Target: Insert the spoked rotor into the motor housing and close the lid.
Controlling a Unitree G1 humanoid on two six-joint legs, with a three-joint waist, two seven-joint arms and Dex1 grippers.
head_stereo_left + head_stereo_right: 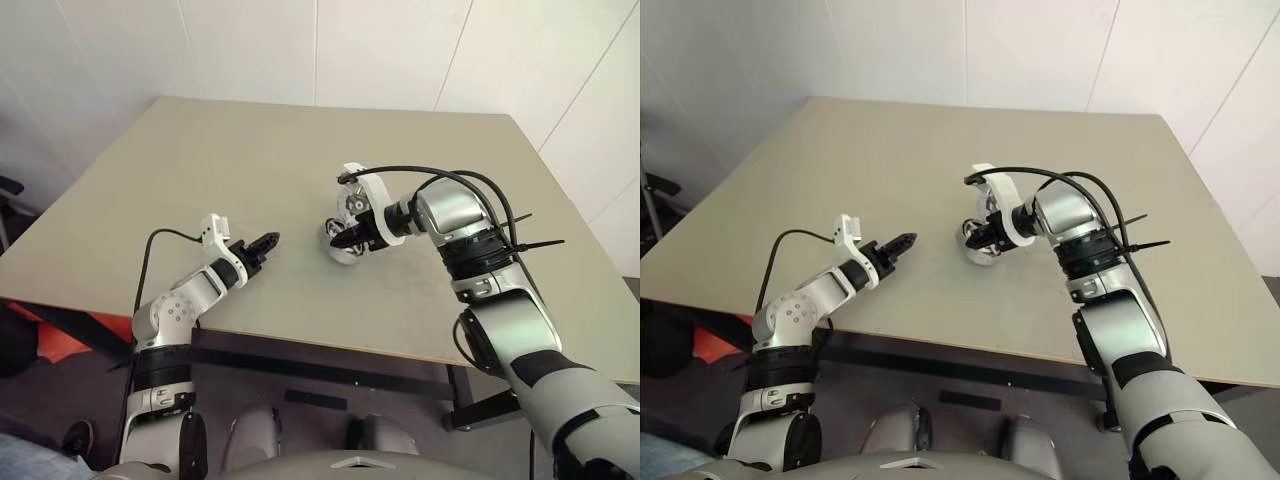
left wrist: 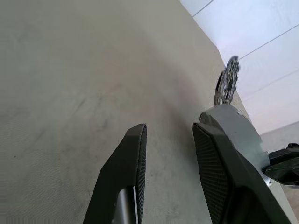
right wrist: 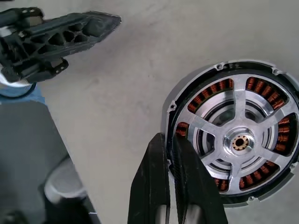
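Note:
The motor housing (image 3: 194, 78) lies on the table with copper windings showing inside its silvery rim. The spoked rotor (image 3: 211, 129), black-rimmed with pale spokes and hub, sits inside it. My right gripper (image 3: 170, 138) is shut, its tips over the housing's near rim; from the head it is at the housing (image 1: 347, 252) in mid-table. The lid (image 2: 227, 84) stands tilted just beyond the housing, a silvery disc (image 1: 354, 206) by my right wrist; what it leans on is hidden. My left gripper (image 1: 268, 241) hovers left of the housing, open with nothing between its fingers (image 2: 135, 154).
The beige table (image 1: 250, 150) stretches far and left of the housing. Its front edge (image 1: 300, 343) runs just under my left forearm. A black cable (image 1: 470, 178) loops over my right wrist. Something orange (image 1: 70, 335) lies on the floor at the lower left.

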